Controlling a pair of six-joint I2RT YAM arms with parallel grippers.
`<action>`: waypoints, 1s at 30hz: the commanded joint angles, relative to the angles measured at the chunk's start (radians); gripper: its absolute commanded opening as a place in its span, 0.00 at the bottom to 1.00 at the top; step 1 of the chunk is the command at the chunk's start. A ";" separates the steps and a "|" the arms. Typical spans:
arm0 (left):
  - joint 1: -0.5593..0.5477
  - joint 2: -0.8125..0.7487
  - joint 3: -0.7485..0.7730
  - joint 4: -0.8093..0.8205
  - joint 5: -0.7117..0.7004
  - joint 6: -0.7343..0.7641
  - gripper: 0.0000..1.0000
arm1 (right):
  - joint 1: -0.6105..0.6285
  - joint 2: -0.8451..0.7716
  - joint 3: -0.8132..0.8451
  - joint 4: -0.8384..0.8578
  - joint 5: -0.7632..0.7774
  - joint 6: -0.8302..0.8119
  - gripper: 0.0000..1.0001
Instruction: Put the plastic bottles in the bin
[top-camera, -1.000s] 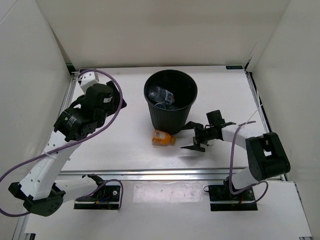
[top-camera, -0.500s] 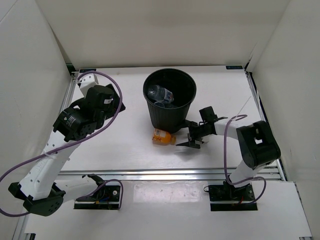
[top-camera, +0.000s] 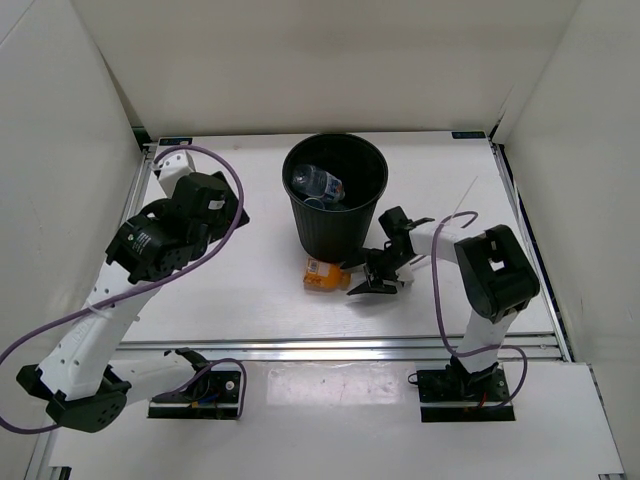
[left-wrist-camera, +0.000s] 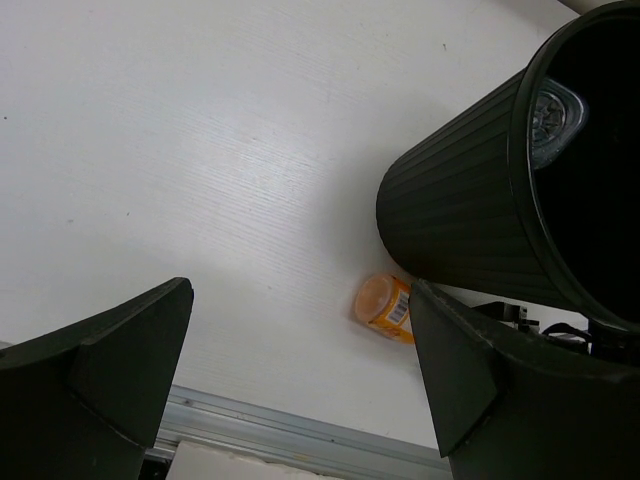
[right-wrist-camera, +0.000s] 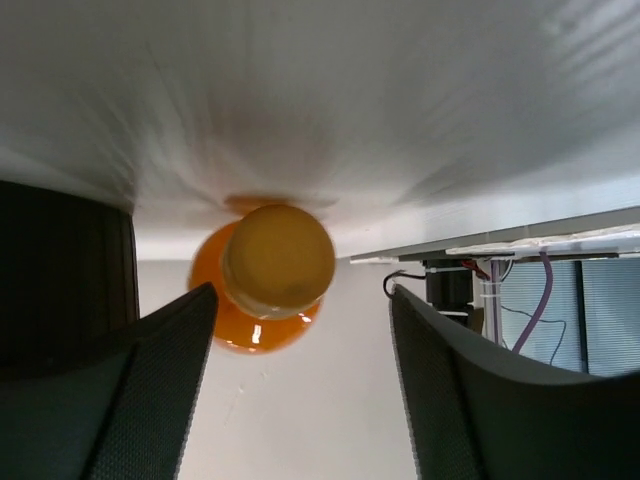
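Note:
The squat orange bottle (top-camera: 322, 273) lies on its side at the foot of the black bin (top-camera: 335, 225). Its cap (right-wrist-camera: 278, 255) faces my right gripper (right-wrist-camera: 302, 290), which is open; the cap sits between the fingertips without clear contact. In the top view my right gripper (top-camera: 354, 278) is just right of the bottle. Clear bottles (top-camera: 320, 183) lie inside the bin. My left gripper (left-wrist-camera: 300, 288) hangs open and empty above the table, left of the bin (left-wrist-camera: 470, 210), looking down on the orange bottle (left-wrist-camera: 385, 310).
White walls enclose the table on three sides. An aluminium rail (top-camera: 330, 347) runs along the near edge. The left arm (top-camera: 165, 240) with its purple cable stands over the left part of the table. The right arm's elbow (top-camera: 495, 265) rises right of the bin.
My right gripper has slid left up to the orange bottle and its jaws have narrowed. The bin has shifted slightly left. The left arm has sunk slightly.

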 joint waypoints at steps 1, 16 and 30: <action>0.003 -0.044 -0.011 -0.031 -0.003 -0.020 1.00 | 0.024 0.022 0.057 -0.119 0.049 -0.003 0.72; 0.003 -0.130 -0.031 -0.103 -0.003 -0.060 1.00 | 0.062 0.059 0.075 -0.182 0.087 0.006 0.34; 0.003 -0.179 -0.049 -0.094 -0.034 -0.069 1.00 | 0.062 -0.123 0.127 -0.457 0.157 -0.167 0.00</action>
